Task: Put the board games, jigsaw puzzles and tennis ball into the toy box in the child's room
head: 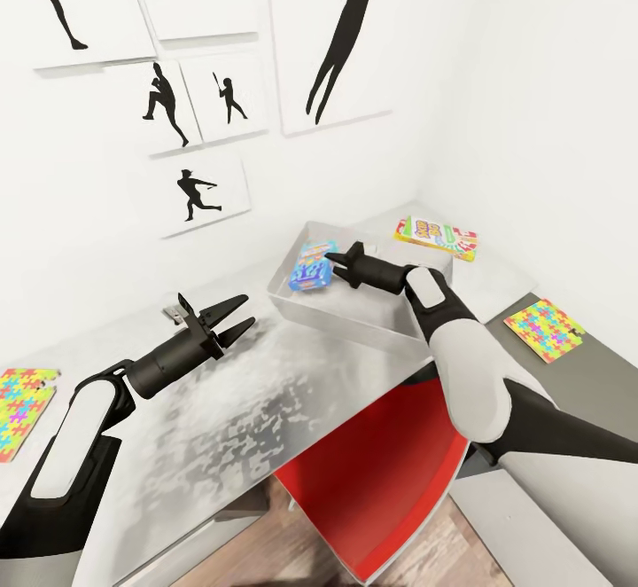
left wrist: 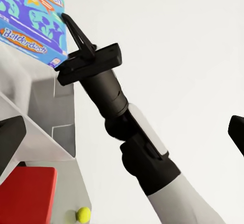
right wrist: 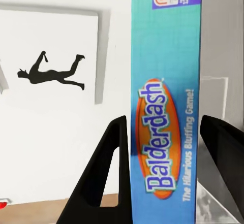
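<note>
So the right gripper point(head: 335, 261) is a matte black two-finger thing, wedge-shaped fingers, and it's reaching over the toy box point(head: 372, 321) with the blue Balderdash box point(head: 312, 268) at its tip. From the right wrist view the glossy printed box edge point(right wrist: 165, 117) sits right between the two dark fingers point(right wrist: 104, 178), and they look pressed against it, so I'd say it's clamped on the game. The game is tilted, part of it inside the bin by the far wall of it.

The toy box itself is pale grey smooth plastic, rectangular, flared walls, rounded corners. Apart from the blue game I can't see anything else in it.

Just past the toy box, toward the corner of the wall, there's a flat red-green-yellow board game point(head: 436, 238) lying on the table point(head: 221, 427), whose top is light grey with a mottled shiny look. To the right of the toy box, on the lower dark grey top, is a thin jigsaw puzzle point(head: 543, 328) square, bright interlocking pieces. Another puzzle square point(head: 19, 410) is well to the left of the toy box, near the table's edge.

The left gripper point(head: 237, 316) hangs over the table left of the toy box, fingers spread apart, nothing in it. The left wrist view catches the little yellow-green tennis ball point(left wrist: 83, 214) low down, near a red chair point(head: 381, 481).
</note>
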Controlling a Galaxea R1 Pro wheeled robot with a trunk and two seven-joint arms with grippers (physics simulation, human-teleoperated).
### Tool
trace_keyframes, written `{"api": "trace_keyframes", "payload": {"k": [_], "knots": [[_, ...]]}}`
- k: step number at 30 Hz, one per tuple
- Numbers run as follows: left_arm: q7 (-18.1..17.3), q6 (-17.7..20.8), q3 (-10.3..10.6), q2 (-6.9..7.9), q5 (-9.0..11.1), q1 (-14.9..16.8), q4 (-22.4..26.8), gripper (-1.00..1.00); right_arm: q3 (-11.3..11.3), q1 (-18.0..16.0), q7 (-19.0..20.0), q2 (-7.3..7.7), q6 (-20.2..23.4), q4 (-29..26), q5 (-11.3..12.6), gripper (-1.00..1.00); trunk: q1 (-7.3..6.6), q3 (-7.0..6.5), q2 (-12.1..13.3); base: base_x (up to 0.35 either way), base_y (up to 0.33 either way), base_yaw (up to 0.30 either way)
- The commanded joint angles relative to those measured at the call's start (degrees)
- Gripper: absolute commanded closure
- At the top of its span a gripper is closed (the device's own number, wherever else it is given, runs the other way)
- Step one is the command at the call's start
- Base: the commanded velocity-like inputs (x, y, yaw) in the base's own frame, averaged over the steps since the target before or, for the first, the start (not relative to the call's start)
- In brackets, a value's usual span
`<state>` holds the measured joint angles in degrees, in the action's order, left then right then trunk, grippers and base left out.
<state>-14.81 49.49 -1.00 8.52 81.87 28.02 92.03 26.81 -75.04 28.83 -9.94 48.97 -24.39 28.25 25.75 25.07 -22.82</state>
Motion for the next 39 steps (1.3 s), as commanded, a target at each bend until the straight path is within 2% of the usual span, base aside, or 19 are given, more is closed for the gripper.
{"api": "trace_keyframes", "payload": {"k": [1,22,23,39], "knots": [[-0.22,0.26,-0.06,0.0,-0.13,0.04,-0.01,-1.0,0.52,-0.11,0.15,-0.06,-0.1,0.68,0.0,1.0,0.03,0.09,-0.1,0.0,0.0,0.0],[-0.3,0.26,-0.06,0.0,-0.13,0.01,-0.01,-1.0,0.52,-0.28,0.09,-0.06,-2.21,3.7,-0.03,1.0,0.03,0.09,-0.1,0.0,0.0,0.0],[-0.3,0.26,-0.06,0.0,-0.13,0.01,-0.01,-1.0,0.52,-0.28,0.05,-0.06,-2.23,3.73,-0.03,-1.0,0.03,0.09,-0.1,0.0,0.0,0.0],[-0.24,0.26,-0.06,0.0,-0.13,0.01,-0.01,-1.0,0.61,-0.77,-0.15,-0.06,-2.29,3.18,-0.09,-1.0,0.03,0.09,-0.1,0.0,0.0,0.0]]}}
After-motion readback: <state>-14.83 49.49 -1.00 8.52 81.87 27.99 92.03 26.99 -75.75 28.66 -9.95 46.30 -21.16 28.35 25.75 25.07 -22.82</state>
